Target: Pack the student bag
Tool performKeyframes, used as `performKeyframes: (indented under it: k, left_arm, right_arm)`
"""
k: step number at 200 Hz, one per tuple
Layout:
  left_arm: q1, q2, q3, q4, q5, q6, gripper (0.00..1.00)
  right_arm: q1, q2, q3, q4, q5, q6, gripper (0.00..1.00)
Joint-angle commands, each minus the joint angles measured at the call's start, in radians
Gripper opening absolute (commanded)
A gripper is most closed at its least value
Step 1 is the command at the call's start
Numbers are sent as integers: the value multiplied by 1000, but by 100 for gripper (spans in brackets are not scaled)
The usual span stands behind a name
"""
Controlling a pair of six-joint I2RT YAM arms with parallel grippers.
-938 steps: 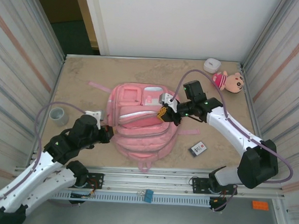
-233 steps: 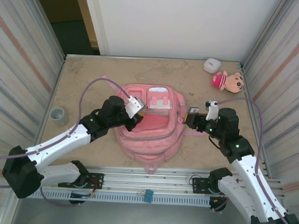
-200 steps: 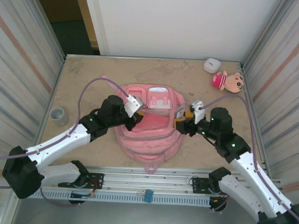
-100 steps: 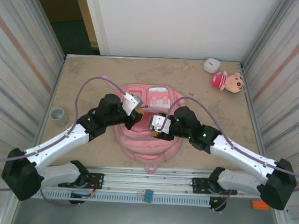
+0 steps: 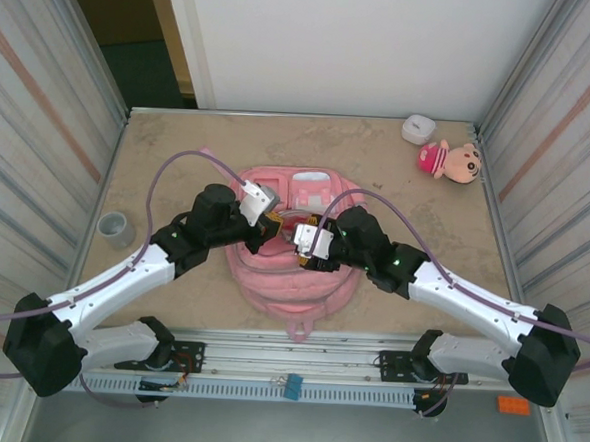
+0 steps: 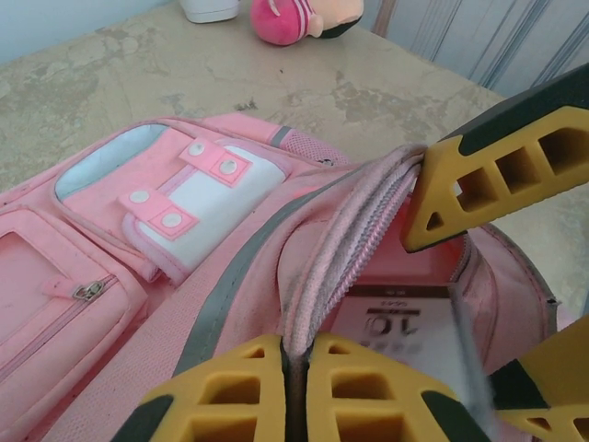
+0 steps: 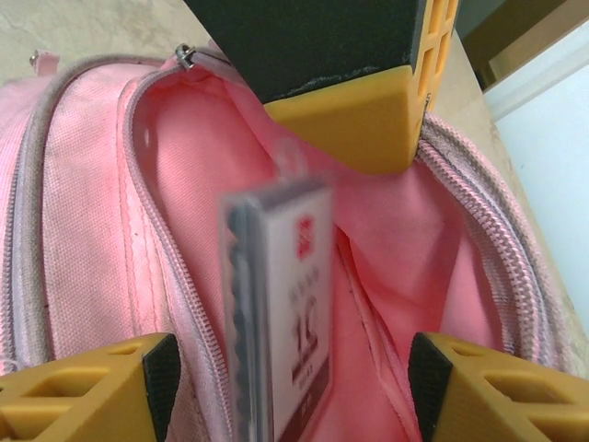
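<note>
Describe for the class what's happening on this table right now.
Two robot arms are packing the pink student bag. The left end effector is shut on the zipper edge of the main compartment, holding its mouth open. The right end effector hangs over that opening with its fingers partly open. A small boxed card pack sits between them, ungripped, in the bag's opening.

Right pincer [image 5: 306, 254] moved over student bag [image 5: 286, 286], widened, card box [image 7: 281, 304] seemingly released
</note>
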Motion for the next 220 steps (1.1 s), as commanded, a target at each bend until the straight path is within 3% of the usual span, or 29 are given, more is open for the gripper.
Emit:
performKeyframes:
  k: [1,43,88,97,109,121,140,158,185,220]
  left_arm:
    - [7,-62,43,85,15,0,0]
    - [7,-67,88,1,-16,94,0]
    - [1,-52,89,-32,189,248,4]
    - [-2,-48,89,-47,193,269,13]
    - [0,-50,100,-89,174,267,40]
    - [4,-78,102,-135,143,248,61]
    - [32,-163,55,-180,71,191,73]
    - [109,-258,-8,-241,27,101,76]
    - [242,-367,-81,-352,117,10,75]
    - [269,-452,-140,-459,228,232,74]
  right_arm:
    - [-4,-30,31,-71,44,2,64]
    - [-7,-81,9,-102,61,16,57]
    - [-77,-171,5,-56,-49,129,66]
    - [-81,-165,18,-72,-65,131,67]
    - [-82,-152,40,-96,-74,139,67]
    - [-83,-152,54,-125,-93,144,67]
    - [-81,-152,59,-180,-117,138,67]
    - [-43,-117,82,-273,-85,80,67]
    - [20,-51,108,-299,-30,0,67]
    - [28,63,129,-192,-64,-48,66]
